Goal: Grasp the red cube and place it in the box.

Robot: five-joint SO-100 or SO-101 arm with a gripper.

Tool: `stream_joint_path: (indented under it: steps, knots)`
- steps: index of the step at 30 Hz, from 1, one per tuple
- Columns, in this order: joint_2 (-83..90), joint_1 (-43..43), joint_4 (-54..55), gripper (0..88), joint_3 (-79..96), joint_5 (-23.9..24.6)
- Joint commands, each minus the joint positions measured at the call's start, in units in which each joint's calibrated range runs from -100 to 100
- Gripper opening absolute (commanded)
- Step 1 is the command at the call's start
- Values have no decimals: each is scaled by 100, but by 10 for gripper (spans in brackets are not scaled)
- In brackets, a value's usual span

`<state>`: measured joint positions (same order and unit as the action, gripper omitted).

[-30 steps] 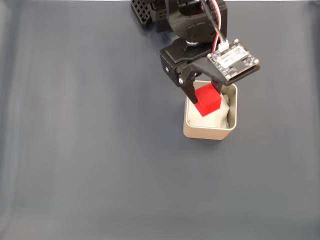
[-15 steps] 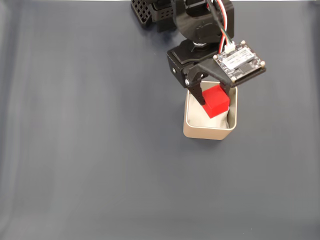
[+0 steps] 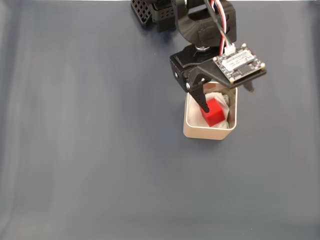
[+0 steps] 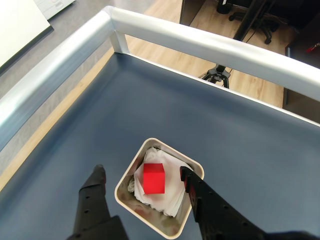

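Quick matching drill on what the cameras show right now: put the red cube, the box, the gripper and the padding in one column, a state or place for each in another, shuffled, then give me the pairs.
Things:
1. red cube
2. box
3. gripper
4. padding

States or places:
A. beige, standing on the dark blue table surface
B. open, fingers spread to either side above the box
C. white and crumpled, lining the container
D. lying free on the white lining, touched by no finger in the wrist view

Pairs: 1-D, 2-A, 3-B, 4-C
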<state>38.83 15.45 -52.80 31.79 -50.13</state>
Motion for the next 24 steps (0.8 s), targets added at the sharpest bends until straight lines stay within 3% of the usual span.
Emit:
stream_joint_path:
  steps: [1, 24]
  knots:
    - [24, -57, 130, 410, -24, -24]
    - [128, -93, 451, 417, 149, -20]
